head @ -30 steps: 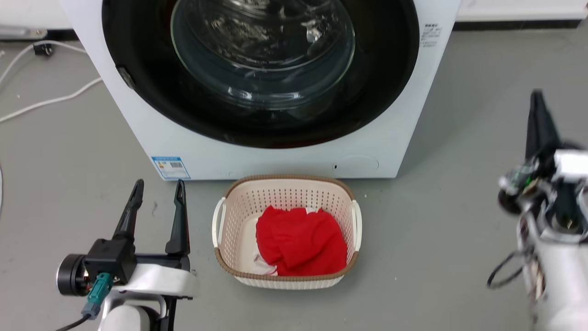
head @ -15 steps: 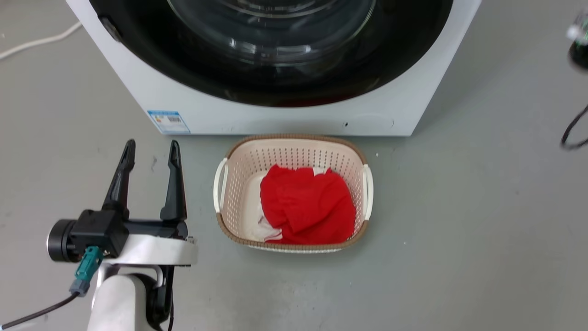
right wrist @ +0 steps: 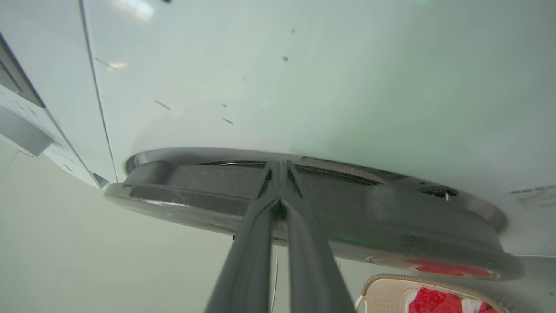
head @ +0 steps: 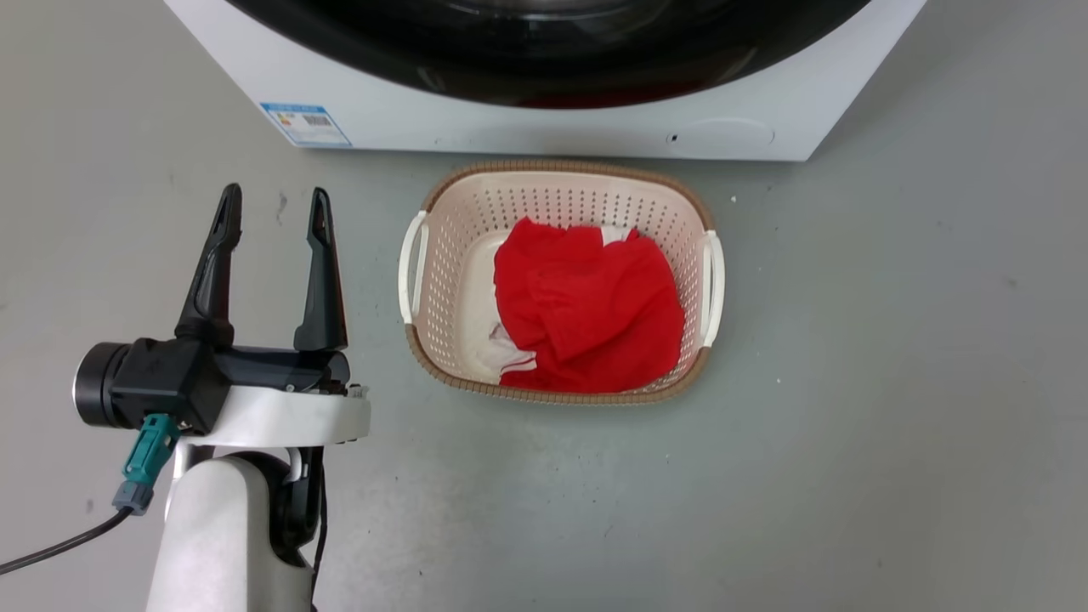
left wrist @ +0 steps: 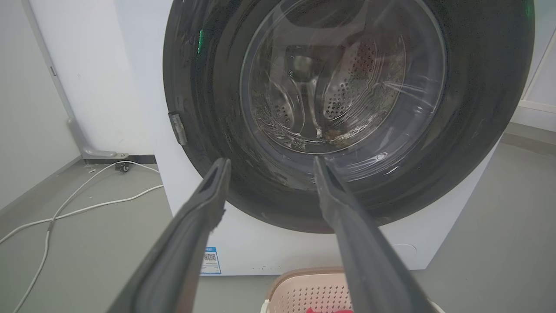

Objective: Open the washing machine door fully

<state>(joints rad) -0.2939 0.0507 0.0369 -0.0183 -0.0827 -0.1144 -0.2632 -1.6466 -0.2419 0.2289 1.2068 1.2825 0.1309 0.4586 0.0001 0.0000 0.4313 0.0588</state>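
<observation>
The washing machine (head: 527, 132) is a white box at the top of the head view, with the black lower rim of the washing machine door (head: 544, 68) above it. In the left wrist view the door (left wrist: 478, 108) faces me, its glass bowl showing the steel drum. My left gripper (head: 274, 200) stands open over the floor left of the basket, holding nothing, fingers aimed at the door (left wrist: 270, 163). In the right wrist view the door (right wrist: 391, 217) shows edge-on against the white front (right wrist: 304, 87). My right gripper (right wrist: 280, 167) is shut, tips at the door's rim; contact is unclear.
A cream perforated basket (head: 433, 255) with a brown rim sits on the grey floor just before the machine, holding a red cloth (head: 586, 297). White cables (left wrist: 87, 208) trail on the floor to the machine's left, near a wall.
The head camera has tilted down, so machine and basket slid up the picture. The right arm has left the head view toward the upper right. The left gripper stays open.
</observation>
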